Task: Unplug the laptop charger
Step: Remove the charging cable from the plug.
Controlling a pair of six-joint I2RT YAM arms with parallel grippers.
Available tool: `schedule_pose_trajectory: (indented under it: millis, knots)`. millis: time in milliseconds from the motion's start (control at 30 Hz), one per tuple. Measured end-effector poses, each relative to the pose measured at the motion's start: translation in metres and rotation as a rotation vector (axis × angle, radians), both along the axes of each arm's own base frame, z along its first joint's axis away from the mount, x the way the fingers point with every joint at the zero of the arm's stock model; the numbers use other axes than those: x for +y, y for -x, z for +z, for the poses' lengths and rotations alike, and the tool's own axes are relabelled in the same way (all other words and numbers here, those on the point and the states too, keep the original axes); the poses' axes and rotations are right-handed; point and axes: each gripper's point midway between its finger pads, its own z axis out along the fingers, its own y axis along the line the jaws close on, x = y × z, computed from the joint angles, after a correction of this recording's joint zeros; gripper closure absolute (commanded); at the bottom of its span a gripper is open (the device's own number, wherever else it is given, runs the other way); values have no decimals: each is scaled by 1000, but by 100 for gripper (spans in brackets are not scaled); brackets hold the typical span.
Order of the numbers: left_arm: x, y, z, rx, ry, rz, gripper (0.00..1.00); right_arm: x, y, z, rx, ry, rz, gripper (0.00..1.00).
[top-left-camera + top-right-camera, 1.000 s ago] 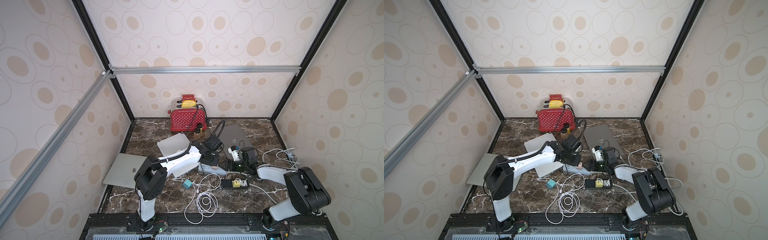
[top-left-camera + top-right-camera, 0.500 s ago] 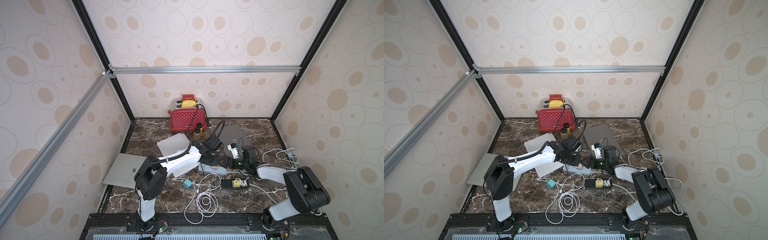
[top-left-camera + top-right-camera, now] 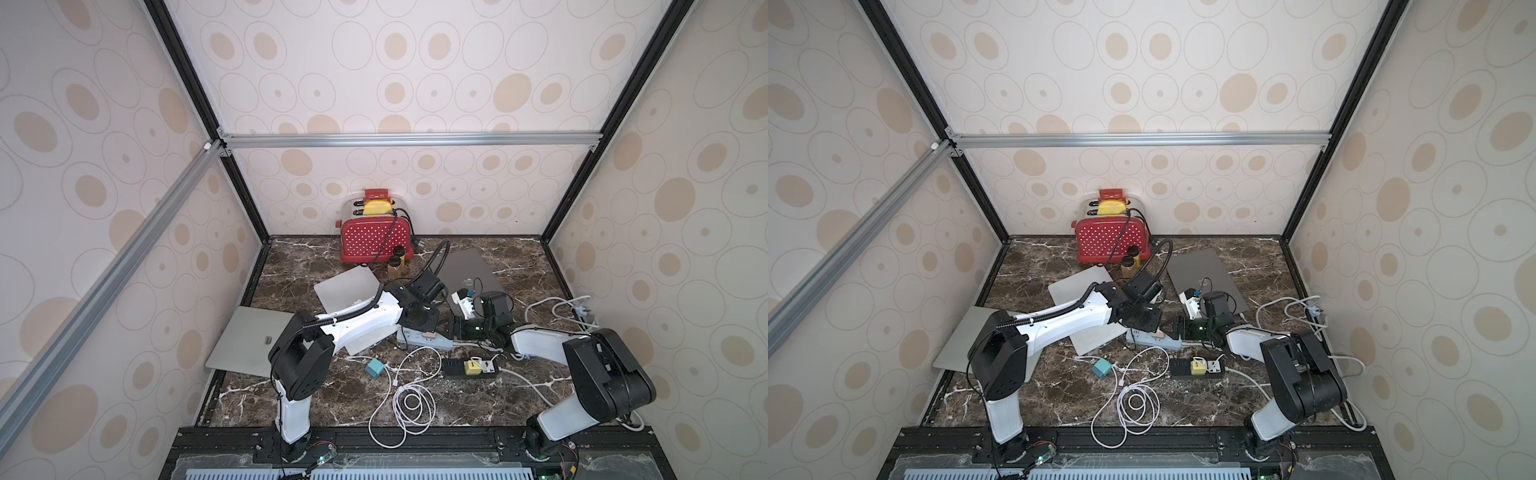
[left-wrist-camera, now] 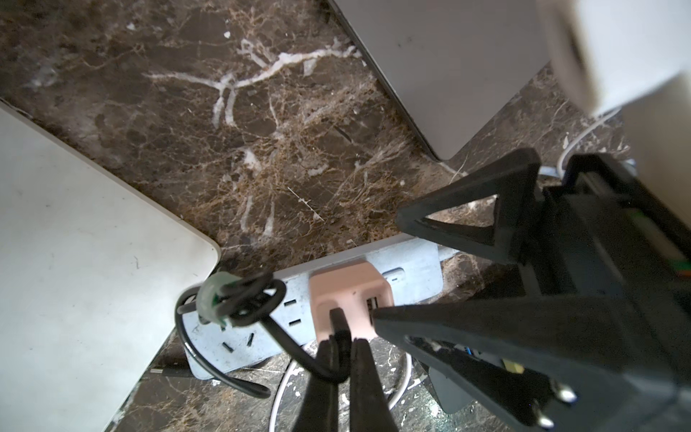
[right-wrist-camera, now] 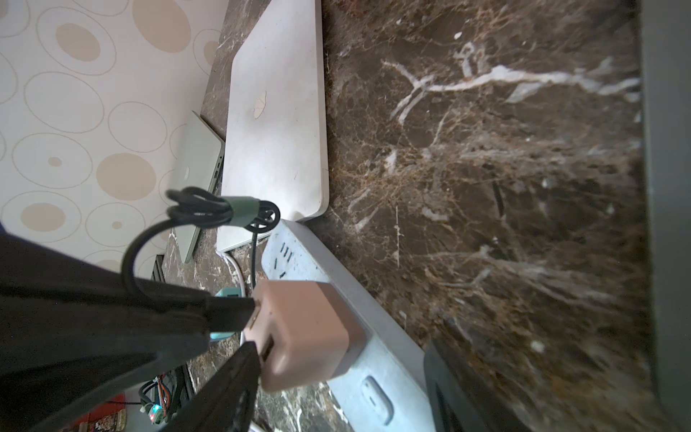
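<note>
The pink laptop charger (image 4: 349,295) sits plugged into a light blue power strip (image 4: 258,336) at mid-table, shown as the charger (image 3: 428,332) in a top view. A black cable (image 4: 239,299), bundled with a green tie, runs into it. My left gripper (image 4: 342,336) is shut on that cable's black plug (image 5: 228,310) right at the charger. My right gripper (image 5: 340,346) is open and straddles the strip beside the charger. One of its fingers (image 5: 232,385) is close against the charger's side, the other on the strip's far side. Both top views show the left gripper (image 3: 1148,322) and right gripper (image 3: 1179,328) meeting there.
A red toaster (image 3: 376,241) stands at the back. A white laptop (image 3: 349,286), a silver laptop (image 3: 249,340) and a dark grey laptop (image 3: 469,266) lie around the strip. A black power strip (image 3: 469,368), a teal cube (image 3: 375,368) and coiled white cables (image 3: 409,401) lie in front.
My right gripper has moved only slightly and still straddles the blue strip next to the charger. The left arm has kept still.
</note>
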Motion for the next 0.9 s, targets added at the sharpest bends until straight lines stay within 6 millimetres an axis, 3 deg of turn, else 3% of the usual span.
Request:
schedule_pose_trajectory:
  millis: [600, 900]
  knots:
    - [6, 6, 3, 31, -33, -5, 100, 16, -5, 1, -99, 76, 63, 32]
    - [2, -4, 34, -33, -2, -4, 100, 15, -10, 2, -147, 116, 51, 32]
